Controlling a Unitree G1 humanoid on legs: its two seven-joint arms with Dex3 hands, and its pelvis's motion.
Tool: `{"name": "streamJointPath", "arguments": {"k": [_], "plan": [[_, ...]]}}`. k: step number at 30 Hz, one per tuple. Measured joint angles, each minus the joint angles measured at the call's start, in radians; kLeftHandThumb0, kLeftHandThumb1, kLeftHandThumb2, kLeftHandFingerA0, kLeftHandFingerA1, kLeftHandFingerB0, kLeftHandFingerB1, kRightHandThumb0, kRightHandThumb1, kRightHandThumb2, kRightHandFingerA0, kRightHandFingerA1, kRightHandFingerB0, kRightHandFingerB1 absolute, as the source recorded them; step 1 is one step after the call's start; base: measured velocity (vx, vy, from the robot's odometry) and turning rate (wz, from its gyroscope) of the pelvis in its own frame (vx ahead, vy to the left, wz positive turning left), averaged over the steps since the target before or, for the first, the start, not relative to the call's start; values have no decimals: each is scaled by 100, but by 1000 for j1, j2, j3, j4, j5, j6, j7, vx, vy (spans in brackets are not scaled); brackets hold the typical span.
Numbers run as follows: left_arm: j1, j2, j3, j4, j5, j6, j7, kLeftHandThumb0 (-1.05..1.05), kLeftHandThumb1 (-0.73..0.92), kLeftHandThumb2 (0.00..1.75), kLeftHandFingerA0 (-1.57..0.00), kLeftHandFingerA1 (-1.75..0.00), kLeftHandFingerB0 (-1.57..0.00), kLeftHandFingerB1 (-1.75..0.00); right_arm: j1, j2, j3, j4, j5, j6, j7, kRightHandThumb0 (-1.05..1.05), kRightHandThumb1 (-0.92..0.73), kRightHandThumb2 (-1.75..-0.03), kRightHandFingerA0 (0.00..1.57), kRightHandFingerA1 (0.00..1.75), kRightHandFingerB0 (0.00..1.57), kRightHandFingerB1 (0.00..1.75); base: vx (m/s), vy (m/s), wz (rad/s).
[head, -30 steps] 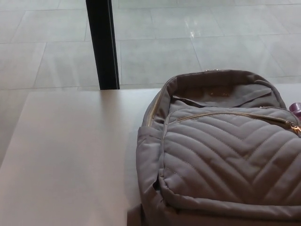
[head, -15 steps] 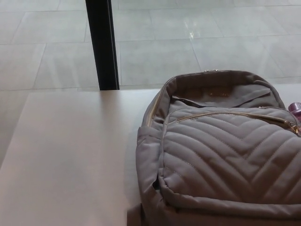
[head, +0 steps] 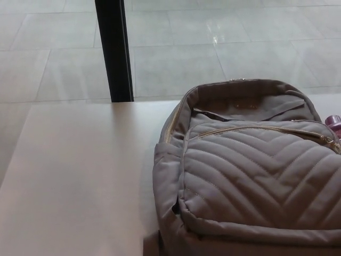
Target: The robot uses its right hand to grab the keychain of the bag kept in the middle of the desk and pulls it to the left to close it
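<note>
A grey quilted backpack (head: pixel 250 176) lies flat on the pale desk (head: pixel 80 176), filling the right half of the head view. Its main compartment gapes open at the top, the far rim (head: pixel 240 81) standing up. A gold zipper (head: pixel 256 129) runs across the front pocket, ending in a small gold pull (head: pixel 335 143) at the right edge. A purple piece (head: pixel 333 121), perhaps the keychain, peeks out at the far right. Neither of my hands shows in the view.
A black vertical post (head: pixel 113 50) stands beyond the desk's far edge, with a tiled floor (head: pixel 213 42) behind it. The desk's left half is bare surface.
The whole picture has shifted slightly left, so the camera moved. The bag itself lies where it was.
</note>
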Motion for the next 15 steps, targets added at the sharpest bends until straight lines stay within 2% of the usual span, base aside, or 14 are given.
{"name": "streamJointPath", "arguments": {"k": [2, 4, 8, 14, 15], "plan": [[-2, 0, -1, 0, 0, 0, 0, -105, 83, 79, -57, -115, -38, -106, -26, 0, -5, -29, 13, 31, 10, -22, -43, -130, 96, 172, 85, 157, 0, 0, 0], [-5, 0, -2, -1, 0, 0, 0, -105, 84, 79, -57, -112, -41, -103, -59, 0, -4, -59, 20, 58, 18, -20, -45, -129, 102, 163, 90, 148, 0, 0, 0], [-5, 0, -2, -1, 0, 0, -1, -105, 83, 80, -59, -113, -40, -105, -121, 0, 10, -108, 28, 114, 36, -18, -43, -132, 98, 168, 85, 151, 0, 0, 0], [-8, 2, -11, 0, 3, 0, 2, -105, 85, 80, -57, -112, -38, -106, -203, 0, 50, -159, 29, 198, 66, -16, -48, -123, 89, 174, 77, 157, 0, 0, 0], [-10, 3, -11, -2, 3, 0, 2, -105, 84, 81, -62, -112, -40, -106, -219, 1, 61, -166, 29, 211, 72, -17, -46, -124, 90, 173, 79, 158, 0, 0, 0]]}}
